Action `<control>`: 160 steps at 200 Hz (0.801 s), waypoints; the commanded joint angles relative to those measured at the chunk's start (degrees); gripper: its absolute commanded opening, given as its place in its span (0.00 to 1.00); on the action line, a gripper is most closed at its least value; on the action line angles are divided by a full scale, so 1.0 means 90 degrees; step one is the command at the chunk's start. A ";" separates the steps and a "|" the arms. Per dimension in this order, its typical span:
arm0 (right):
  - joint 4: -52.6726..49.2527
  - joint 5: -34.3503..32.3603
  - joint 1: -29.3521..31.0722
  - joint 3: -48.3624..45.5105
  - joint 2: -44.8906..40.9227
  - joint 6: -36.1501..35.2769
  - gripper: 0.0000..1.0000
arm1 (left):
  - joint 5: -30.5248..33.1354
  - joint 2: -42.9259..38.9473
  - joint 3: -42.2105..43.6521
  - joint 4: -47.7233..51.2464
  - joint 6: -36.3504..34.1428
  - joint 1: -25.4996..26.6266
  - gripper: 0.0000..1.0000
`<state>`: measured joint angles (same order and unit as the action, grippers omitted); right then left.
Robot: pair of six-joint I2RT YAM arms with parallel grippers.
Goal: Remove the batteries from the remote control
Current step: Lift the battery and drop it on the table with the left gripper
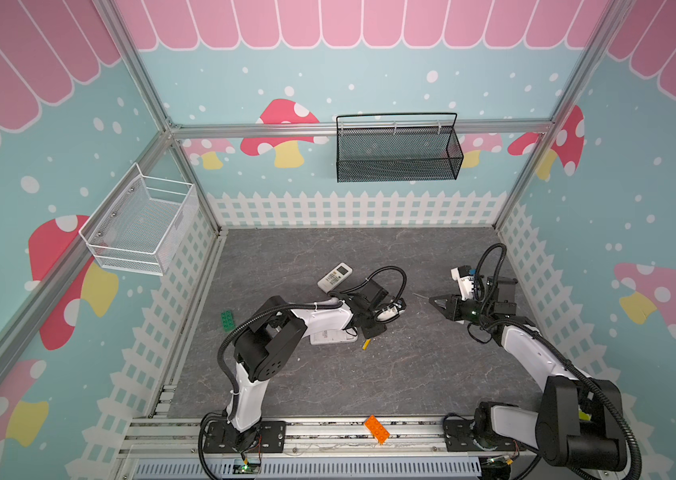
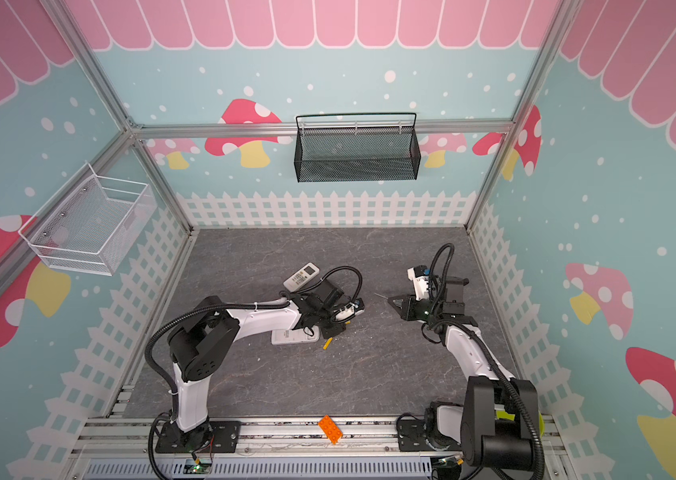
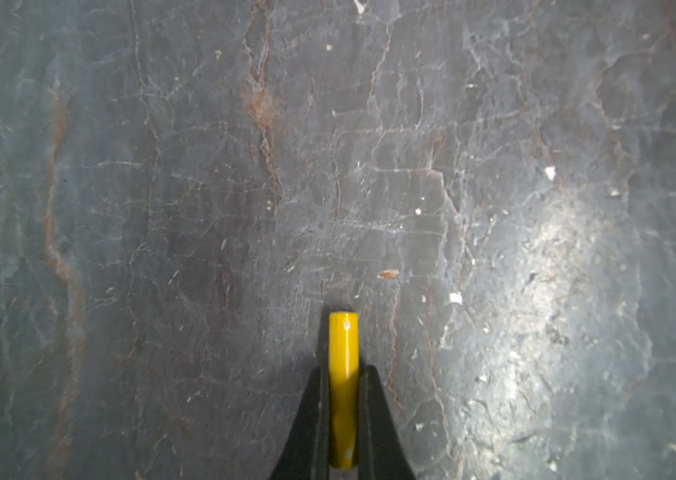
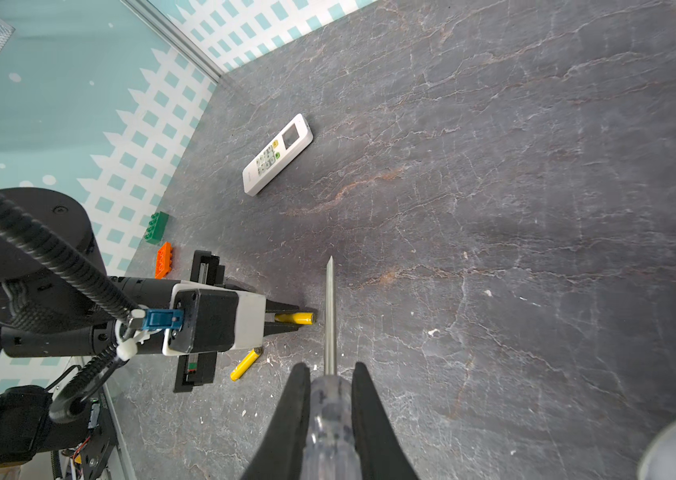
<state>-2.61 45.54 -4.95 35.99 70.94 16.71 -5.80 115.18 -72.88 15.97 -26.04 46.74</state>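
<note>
Yellow-cased, one battery is being gripped by the closed left hand, close to the grey tabletop. A second yellow battery is being shown lying near the centre of both top views, beside a white remote, apparently face down. A clear-handled screwdriver is being clamped by the right hand.

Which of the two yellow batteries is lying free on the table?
The loose yellow battery lying on the table beside the left gripper, nothing gripping it; the held yellow battery is pinched in that gripper.
</note>
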 commanded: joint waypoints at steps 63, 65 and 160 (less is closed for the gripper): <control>-0.0057 -0.0103 -0.0172 -0.0263 -0.0505 -0.0206 0.00 | -0.0102 0.0093 0.0517 -0.0396 0.0080 0.0004 0.21; -0.0014 -0.0117 -0.0180 -0.0291 -0.0508 -0.0187 0.00 | -0.0107 0.0093 0.0519 -0.0394 0.0073 0.0005 0.21; -0.0037 0.0150 -0.0290 -0.0047 -0.0167 -0.0187 0.00 | -0.0406 0.0104 0.0355 -0.0112 0.0026 -0.0205 0.37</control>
<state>-2.98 45.47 -7.18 33.61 69.06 15.70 -7.29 115.07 -70.13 9.23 -25.91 45.63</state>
